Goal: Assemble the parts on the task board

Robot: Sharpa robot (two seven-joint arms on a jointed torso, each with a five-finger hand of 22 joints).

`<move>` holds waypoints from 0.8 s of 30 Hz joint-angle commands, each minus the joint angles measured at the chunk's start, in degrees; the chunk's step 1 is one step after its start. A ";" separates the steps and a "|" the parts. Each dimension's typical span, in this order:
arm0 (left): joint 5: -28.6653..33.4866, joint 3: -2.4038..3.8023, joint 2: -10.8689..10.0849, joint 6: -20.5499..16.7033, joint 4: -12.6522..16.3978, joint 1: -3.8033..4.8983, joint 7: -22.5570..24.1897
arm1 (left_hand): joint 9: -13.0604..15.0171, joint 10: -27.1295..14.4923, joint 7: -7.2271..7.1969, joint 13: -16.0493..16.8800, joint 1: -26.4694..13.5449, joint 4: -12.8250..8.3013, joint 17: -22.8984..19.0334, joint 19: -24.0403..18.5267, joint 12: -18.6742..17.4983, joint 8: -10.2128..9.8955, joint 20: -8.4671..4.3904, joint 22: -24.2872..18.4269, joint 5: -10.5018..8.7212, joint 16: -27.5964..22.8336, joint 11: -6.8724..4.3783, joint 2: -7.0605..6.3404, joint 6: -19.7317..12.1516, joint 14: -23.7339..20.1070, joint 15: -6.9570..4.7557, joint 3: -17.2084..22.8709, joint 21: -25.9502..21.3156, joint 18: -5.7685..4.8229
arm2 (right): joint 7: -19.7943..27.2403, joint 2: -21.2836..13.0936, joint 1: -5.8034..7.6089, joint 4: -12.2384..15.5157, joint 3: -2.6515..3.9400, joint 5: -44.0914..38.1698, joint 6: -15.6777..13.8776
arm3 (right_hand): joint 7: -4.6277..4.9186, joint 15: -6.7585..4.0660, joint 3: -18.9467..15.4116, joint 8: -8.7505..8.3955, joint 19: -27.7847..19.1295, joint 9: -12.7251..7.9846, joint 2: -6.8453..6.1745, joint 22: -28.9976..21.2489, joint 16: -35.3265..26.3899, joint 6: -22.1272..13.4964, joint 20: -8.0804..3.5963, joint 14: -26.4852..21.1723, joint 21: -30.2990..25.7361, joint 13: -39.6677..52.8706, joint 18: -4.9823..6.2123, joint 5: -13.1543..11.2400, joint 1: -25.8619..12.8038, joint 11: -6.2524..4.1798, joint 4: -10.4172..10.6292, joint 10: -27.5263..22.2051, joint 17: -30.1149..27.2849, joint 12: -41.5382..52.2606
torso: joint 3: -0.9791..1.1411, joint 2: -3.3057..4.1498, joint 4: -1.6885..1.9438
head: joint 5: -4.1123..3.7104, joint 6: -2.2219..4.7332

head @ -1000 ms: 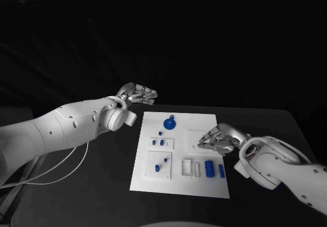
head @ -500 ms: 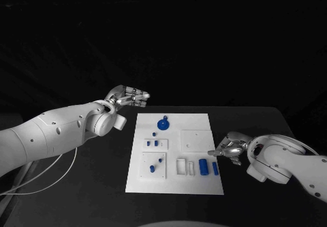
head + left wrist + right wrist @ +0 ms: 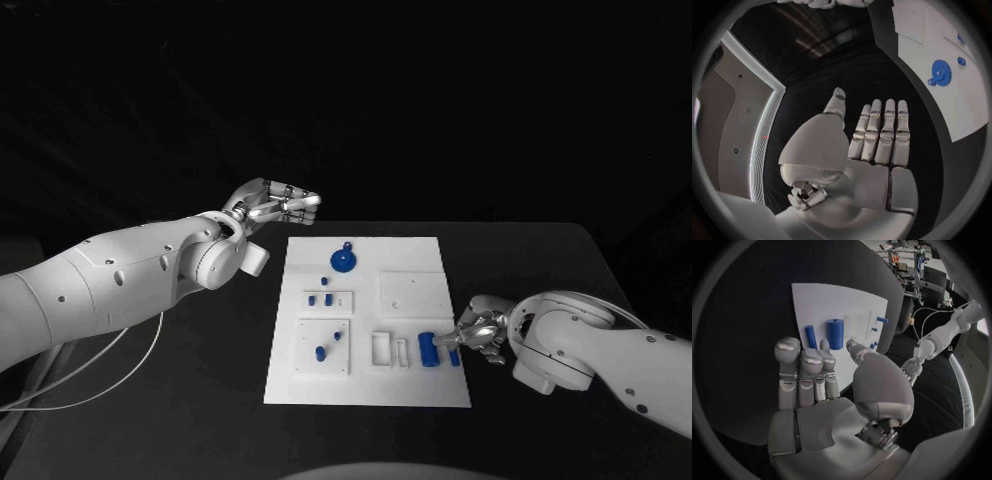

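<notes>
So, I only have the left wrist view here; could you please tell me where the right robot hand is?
Observer: The right robot hand is at the right edge of the board, beside two blue parts lying side by side.
Operator: Thank you. Is it holding either of them?
Observer: No. The right wrist view shows its fingers bent and nothing in them. The thick cylinder and thin bar lie on the board ahead of the fingertips.
Operator: And where is the left robot hand relative to the board?
Observer: In the head view the left robot hand is off the board, beyond its far left corner.
</notes>
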 commanded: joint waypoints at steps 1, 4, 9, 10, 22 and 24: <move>-0.06 0.03 0.05 2.31 0.23 -0.03 1.62 | -0.05 -0.50 -0.17 0.03 -0.38 0.18 -0.03 -0.40 -0.01 -0.02 0.04 0.08 -0.33 -0.07 0.00 -0.20 -0.42 -0.56 0.05 0.27 0.14 0.68 | -2.26 0.66 0.00 -0.33 -0.28 -0.46 -0.26 | 0.00 0.32 -0.02 0.08 2.44 -0.11 -0.33 4.95 0.43 -0.48 0.05 0.30 0.23 0.05 -0.78 -0.36 -0.15 0.14 -0.03 0.11 0.20 -0.39 | 0.02 0.03 -0.07 | 0.21 -0.15; -0.05 0.03 0.11 2.77 0.29 -0.04 1.74 | -0.05 -1.30 -0.12 0.05 -0.84 0.33 -0.02 -1.17 0.00 -0.02 0.46 0.00 -0.04 -0.07 0.31 -1.10 -0.88 -1.12 0.30 0.65 -0.02 0.81 | -2.32 1.34 0.00 -0.72 -0.57 -0.88 -1.07 | 0.23 0.45 -0.23 0.07 2.34 -0.41 -0.60 4.97 0.39 -1.30 0.22 0.30 0.43 0.35 -0.68 -0.38 -0.05 0.28 -0.20 0.07 0.58 -0.42 | 0.04 0.02 -0.09 | 0.30 -0.22; -0.11 0.03 0.30 3.20 0.39 -0.05 1.72 | -0.05 -2.45 0.26 0.07 -1.84 2.37 -0.01 -5.36 0.03 0.00 1.10 0.06 0.10 -0.03 0.84 -4.04 -2.21 -2.78 0.82 3.29 0.18 -0.22 | -2.37 2.96 -0.01 -1.77 -1.54 -1.52 -2.43 | 0.99 0.70 -0.87 0.01 2.24 -0.96 -1.39 4.97 0.41 -3.76 0.36 0.29 0.57 0.42 -0.52 -0.44 0.60 0.74 -1.20 -0.25 0.96 -0.70 | 0.12 0.04 -0.09 | 0.55 -0.31; -0.12 0.03 0.31 3.22 0.41 -0.05 1.71 | -0.05 -2.56 0.24 0.08 -1.80 2.54 0.00 -5.40 0.05 0.02 1.13 0.08 0.10 -0.01 0.87 -4.15 -2.25 -2.88 0.85 3.44 0.22 -0.21 | -2.37 3.09 -0.01 -1.87 -1.63 -1.57 -2.52 | 1.03 0.75 -0.94 0.09 2.21 -0.98 -1.36 4.97 0.39 -3.92 0.41 0.29 0.55 0.42 -0.48 -0.44 0.60 0.78 -1.27 -0.30 0.99 -0.74 | 0.11 0.05 -0.07 | 0.57 -0.34; -0.14 0.03 0.36 4.23 0.80 -0.05 1.64 | -0.14 -5.45 0.52 0.04 0.08 9.24 -0.03 -5.86 0.01 -0.09 1.51 0.09 0.05 -0.06 1.57 -7.66 -5.07 -4.14 1.29 3.85 0.28 0.20 | -2.48 7.14 -0.02 -6.48 -3.93 -3.23 -3.23 | 1.69 1.07 -1.79 0.11 1.97 -1.44 -1.83 4.87 -0.15 -6.46 0.77 0.19 0.18 -0.25 -0.07 -0.52 0.50 1.24 -1.72 -1.41 1.25 -2.26 | 0.04 0.06 -0.08 | 0.82 -0.75; -0.13 0.03 0.37 4.53 0.81 -0.05 1.70 | -0.14 -5.51 0.54 0.04 0.03 9.58 -0.03 -5.81 0.01 -0.08 1.50 0.09 0.04 -0.06 1.57 -7.85 -5.30 -4.19 1.30 3.74 0.29 0.23 | -2.55 7.75 -0.02 -7.00 -4.21 -3.78 -3.10 | 1.62 1.10 -1.89 0.21 1.94 -1.37 -1.74 4.86 -0.31 -6.19 0.85 0.24 0.12 -0.29 0.03 -0.53 0.55 1.23 -1.76 -1.47 1.46 -2.36 | 0.06 0.06 -0.11 | 0.87 -0.82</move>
